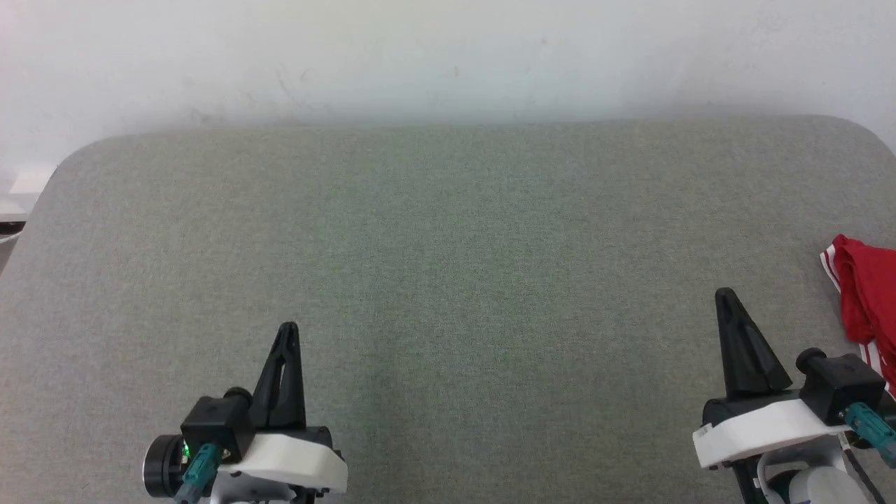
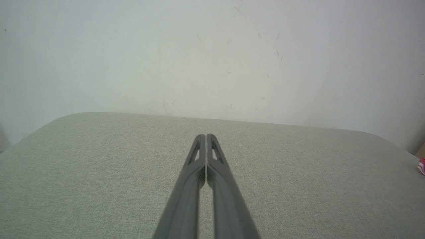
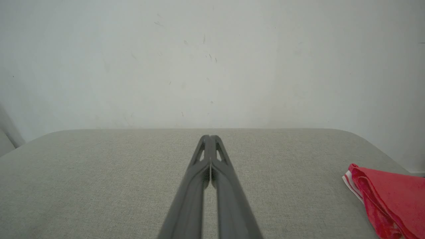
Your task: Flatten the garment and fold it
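Garment [image 1: 864, 294] lay bunched beside the right gripper [image 1: 725, 295] (table [image 1: 448, 245] edge); that and the left gripper [image 1: 288, 330] were closed, empty. Opening the right to pinch a hem seemed best.

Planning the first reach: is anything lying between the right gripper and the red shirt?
Nothing visible: only bare grey table lies between the right gripper and the garment, bunched to its right.

Table [image 1: 448, 280] matt woven cloth; garment [image 3: 395, 199] soft red fabric.
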